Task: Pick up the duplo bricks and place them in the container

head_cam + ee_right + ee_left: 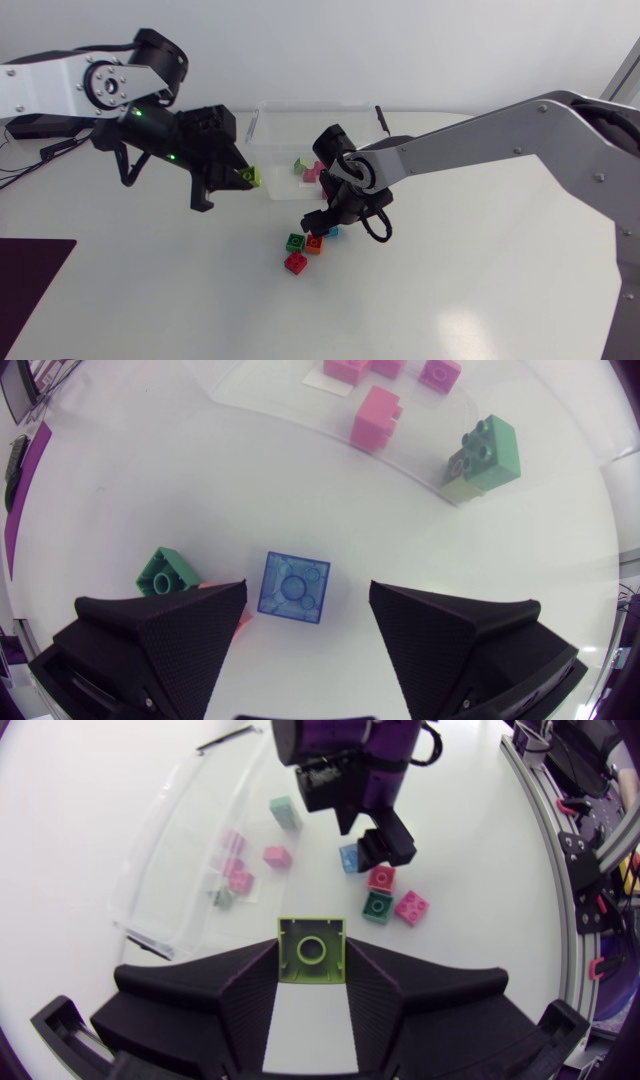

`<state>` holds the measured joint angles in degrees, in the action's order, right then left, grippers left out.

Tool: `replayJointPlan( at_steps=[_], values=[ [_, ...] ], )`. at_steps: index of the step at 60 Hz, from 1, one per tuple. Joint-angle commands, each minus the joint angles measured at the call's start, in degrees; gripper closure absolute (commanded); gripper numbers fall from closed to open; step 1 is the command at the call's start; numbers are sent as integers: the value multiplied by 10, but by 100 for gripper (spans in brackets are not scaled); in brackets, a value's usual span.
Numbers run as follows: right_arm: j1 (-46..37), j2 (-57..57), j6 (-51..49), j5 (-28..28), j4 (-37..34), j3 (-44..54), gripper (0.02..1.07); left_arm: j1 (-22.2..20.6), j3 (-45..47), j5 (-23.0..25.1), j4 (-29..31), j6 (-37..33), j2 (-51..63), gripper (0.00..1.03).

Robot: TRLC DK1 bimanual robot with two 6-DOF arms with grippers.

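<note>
My left gripper [238, 180] is shut on a lime green brick [250, 177], held above the table just left of the clear container [272, 120]. In the left wrist view the lime brick [311, 948] sits clamped between both fingers. My right gripper [322, 220] hangs open over the loose bricks in front of the container. A blue brick [295, 588] lies on the table between its spread fingers [170, 635], touching neither. Beside it lie a green brick [295, 241], an orange-red brick [314, 244] and a red brick [296, 263].
The container holds several pink bricks [376, 417] and a mint green one [492, 452]. A dark mat [30, 270] lies at the table's front left. White tabletop stretches in front of the loose bricks.
</note>
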<state>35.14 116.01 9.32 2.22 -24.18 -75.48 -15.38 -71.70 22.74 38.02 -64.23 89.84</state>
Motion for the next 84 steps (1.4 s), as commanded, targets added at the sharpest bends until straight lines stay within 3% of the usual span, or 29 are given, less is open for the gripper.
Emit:
replayJointPlan(
  at_steps=[1,10,23,34,51,53,57,59,60,61,77,84],
  values=[
    [-5,20,18,8,-10,-19,22,12,11,18,-26,44,-38,86],
    [-9,38,20,4,-38,-48,32,14,4,27,-96,121,-59,86],
    [-35,67,21,-61,-84,-77,57,1,-7,27,-168,193,-58,86],
    [-34,51,9,-56,-62,-39,86,-19,-41,4,-233,258,-8,85],
    [-31,-88,-15,-23,-59,46,86,-35,-119,-43,-297,328,122,83],
    [-31,-114,-19,-23,-65,53,86,-40,-128,-61,-304,332,141,74],
    [-34,-150,-24,-16,-78,55,86,-42,-147,-75,-307,340,169,47],
    [-36,-164,-29,-16,-87,53,86,-43,-155,-94,-308,343,181,21],
    [-37,-172,-30,-16,-91,51,86,-43,-157,-97,-308,343,183,16],
    [-38,-184,-33,-16,-97,48,86,-42,-163,-108,-308,350,189,4],
    [-89,-236,-72,-22,-160,-63,86,-28,-92,-111,-308,354,102,4],
    [-99,-213,-82,-25,-167,-125,86,-22,-2,-92,-276,306,-8,4]
  ],
)
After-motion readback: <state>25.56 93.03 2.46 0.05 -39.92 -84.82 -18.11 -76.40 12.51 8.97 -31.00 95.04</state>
